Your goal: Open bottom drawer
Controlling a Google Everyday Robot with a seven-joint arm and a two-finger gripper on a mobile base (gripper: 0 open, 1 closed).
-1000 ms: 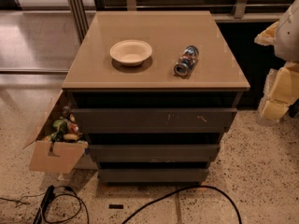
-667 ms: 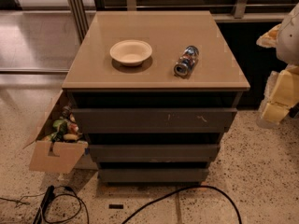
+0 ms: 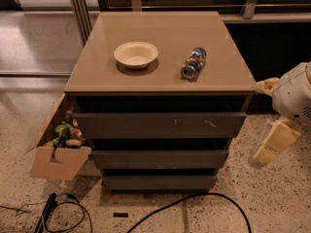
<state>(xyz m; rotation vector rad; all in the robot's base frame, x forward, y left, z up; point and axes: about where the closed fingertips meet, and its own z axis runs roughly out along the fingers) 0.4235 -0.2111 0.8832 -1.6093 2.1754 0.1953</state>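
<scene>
Dark grey handleless bottom drawer (image 3: 159, 181): shut. Cream gripper (image 3: 273, 143) well right, open. Risk: catching plain middle drawer front (image 3: 160, 158), gaps narrow.

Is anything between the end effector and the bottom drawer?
Nothing visible does. The pale yellow end effector hangs right of the cabinet, bare floor between it and the dark grey bottom drawer. A black cable crosses the floor before it.
</scene>
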